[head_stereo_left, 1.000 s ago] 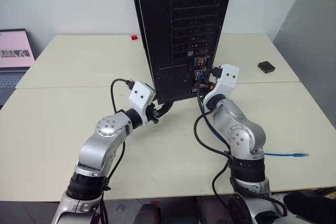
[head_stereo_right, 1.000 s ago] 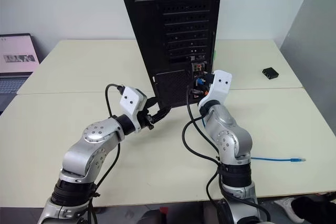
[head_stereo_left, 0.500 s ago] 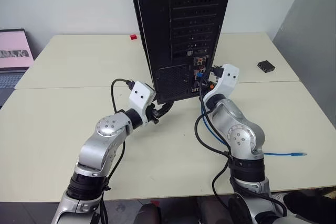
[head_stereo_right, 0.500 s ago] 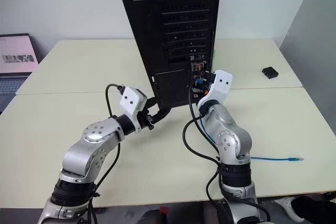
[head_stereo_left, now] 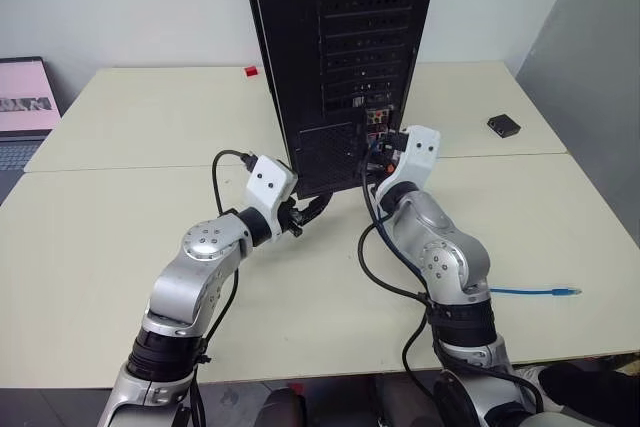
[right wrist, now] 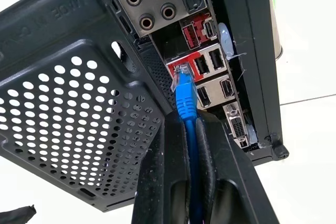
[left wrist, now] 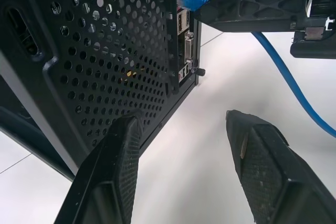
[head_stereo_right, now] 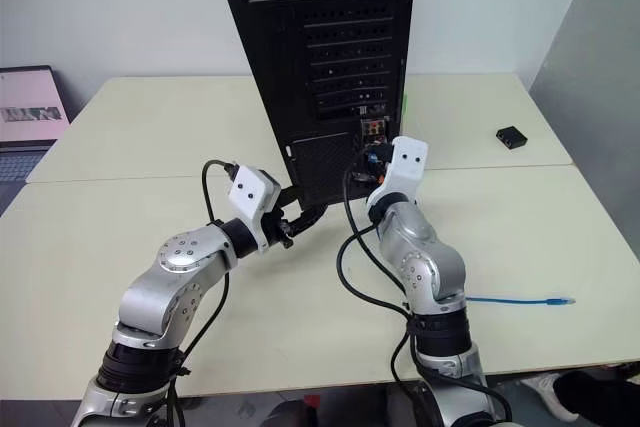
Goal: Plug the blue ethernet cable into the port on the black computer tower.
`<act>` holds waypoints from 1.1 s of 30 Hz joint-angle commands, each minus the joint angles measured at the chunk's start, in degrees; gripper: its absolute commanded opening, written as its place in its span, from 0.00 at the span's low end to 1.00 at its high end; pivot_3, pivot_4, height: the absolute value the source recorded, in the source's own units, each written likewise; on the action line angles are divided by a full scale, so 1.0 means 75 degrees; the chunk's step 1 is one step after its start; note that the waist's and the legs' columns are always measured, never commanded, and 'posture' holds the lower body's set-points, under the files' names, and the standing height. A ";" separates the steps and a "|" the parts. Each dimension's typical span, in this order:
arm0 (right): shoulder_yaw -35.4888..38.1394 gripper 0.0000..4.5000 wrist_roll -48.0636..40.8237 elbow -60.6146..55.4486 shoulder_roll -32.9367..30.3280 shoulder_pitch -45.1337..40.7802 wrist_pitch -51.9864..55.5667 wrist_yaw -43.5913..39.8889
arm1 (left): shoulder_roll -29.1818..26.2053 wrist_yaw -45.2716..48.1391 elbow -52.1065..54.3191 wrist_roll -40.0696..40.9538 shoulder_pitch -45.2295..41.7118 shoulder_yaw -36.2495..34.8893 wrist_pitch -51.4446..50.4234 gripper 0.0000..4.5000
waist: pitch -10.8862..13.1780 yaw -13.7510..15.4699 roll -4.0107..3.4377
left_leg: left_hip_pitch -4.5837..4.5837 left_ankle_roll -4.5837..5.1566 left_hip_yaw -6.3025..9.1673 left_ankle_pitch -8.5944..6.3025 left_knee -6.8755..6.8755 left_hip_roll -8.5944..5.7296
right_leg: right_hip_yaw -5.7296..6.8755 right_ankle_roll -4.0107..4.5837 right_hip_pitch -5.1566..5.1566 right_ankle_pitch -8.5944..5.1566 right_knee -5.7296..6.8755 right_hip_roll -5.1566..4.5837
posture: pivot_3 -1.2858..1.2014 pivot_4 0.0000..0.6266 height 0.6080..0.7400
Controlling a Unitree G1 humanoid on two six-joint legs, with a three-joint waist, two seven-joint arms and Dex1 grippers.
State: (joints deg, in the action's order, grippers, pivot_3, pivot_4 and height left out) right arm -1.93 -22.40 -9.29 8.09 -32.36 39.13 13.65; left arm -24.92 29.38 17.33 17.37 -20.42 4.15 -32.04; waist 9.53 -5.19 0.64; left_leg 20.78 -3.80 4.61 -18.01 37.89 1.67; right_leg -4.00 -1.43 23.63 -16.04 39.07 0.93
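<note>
Black computer tower [head_stereo_left: 340, 57] upright on pale table [head_stereo_left: 120, 237], rear panel facing the camera, top cut off by the frame edge. Right gripper [right wrist: 185, 129] pinched tight on blue ethernet cable [right wrist: 185, 103] just behind the plug, plug tip at the port [right wrist: 181, 70] in the red-backed block of connectors; impossible to tell whether seated or merely touching the opening. In the head views, plug and port just left of the white wrist housing. Rest of the cable trailing over the table behind the right arm, far plug [head_stereo_left: 570, 291] lying free near the table's right edge. Left gripper [left wrist: 184, 145] spread apart, holding nothing, one finger [left wrist: 123, 145] against the perforated vent panel at the tower's lower corner. Compared with a second ago: right wrist slightly nearer the connector strip, left arm unchanged. Small black box [head_stereo_left: 504, 126] well apart on the far right; laptop [head_stereo_left: 25, 107] cut off at left.
</note>
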 commanded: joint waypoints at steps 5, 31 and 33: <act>-0.0243 0.00 0.0125 0.0148 0.0336 -0.0635 -0.0080 -0.0478 | -0.0033 0.0000 0.0222 -0.0029 0.0004 -0.0171 0.0152 0.59 | 0.0000 -0.0013 0.0000 | -0.0003 0.0000 0.0000 0.0000 0.0000 0.0001 | -0.0003 0.0000 0.0000 0.0000 0.0001 0.0000 | 0.52 0.24 1.00; -0.0093 0.40 0.0570 0.0204 -0.0084 -0.0916 0.0630 -0.1008 | 0.0019 -0.0003 0.0183 -0.0068 0.0002 -0.0122 0.0183 0.60 | 0.0002 -0.0124 -0.0004 | 0.0016 -0.0001 0.0003 0.0000 -0.0009 0.0001 | -0.0001 0.0010 0.0019 0.0007 0.0000 0.0001 | 0.52 0.24 1.00; -0.0099 0.49 0.0622 0.0153 -0.0124 -0.0887 0.0648 -0.1052 | 0.0016 -0.0001 0.0158 -0.0080 -0.0022 -0.0122 0.0195 0.60 | 0.0002 -0.0087 -0.0004 | 0.0024 -0.0003 0.0001 0.0000 -0.0011 -0.0002 | -0.0001 0.0009 0.0022 0.0006 -0.0008 -0.0005 | 0.52 0.24 1.00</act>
State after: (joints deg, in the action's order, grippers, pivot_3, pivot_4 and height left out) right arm -1.40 -17.83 -5.66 7.17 -37.38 44.24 7.26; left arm -24.86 29.38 17.37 17.12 -20.08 4.16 -32.04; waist 9.54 -5.84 0.61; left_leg 21.00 -3.82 4.62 -18.02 37.81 1.64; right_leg -4.01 -1.37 23.81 -15.99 39.00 0.85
